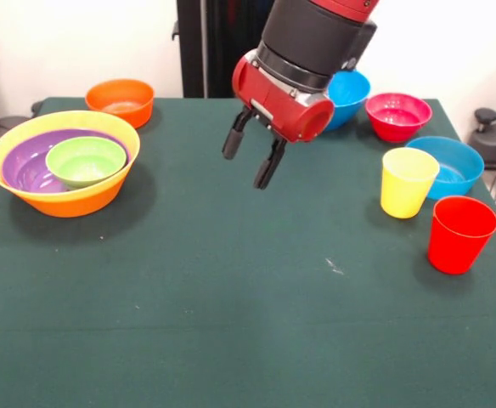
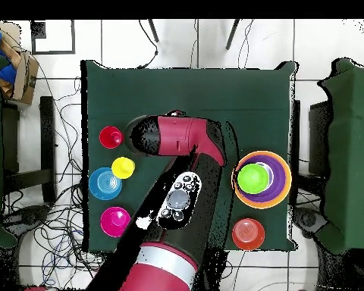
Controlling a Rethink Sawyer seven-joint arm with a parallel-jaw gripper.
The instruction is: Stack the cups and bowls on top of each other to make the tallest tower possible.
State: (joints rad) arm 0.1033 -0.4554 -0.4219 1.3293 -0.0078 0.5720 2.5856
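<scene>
My gripper [image 1: 246, 167] hangs open and empty above the middle of the table, well clear of every cup and bowl. At the left stands the tower: a large yellow-orange bowl [image 1: 70, 202] holding a wide purple bowl [image 1: 23, 166] with a small green bowl [image 1: 87, 160] inside it. A yellow cup [image 1: 408, 181] and a red cup [image 1: 460, 234] stand upright at the right. A blue bowl [image 1: 452, 166] sits behind the yellow cup. A pink-red bowl [image 1: 397, 115] and another blue bowl [image 1: 352, 92], partly hidden by the arm, are at the far right. An orange bowl [image 1: 121, 100] sits far left.
Everything rests on a dark green table [image 1: 231, 297]. Overhead, the arm [image 2: 177, 144] reaches across the table between the tower [image 2: 261, 179] and the cups [image 2: 123, 167]. Cables and tiled floor surround the table.
</scene>
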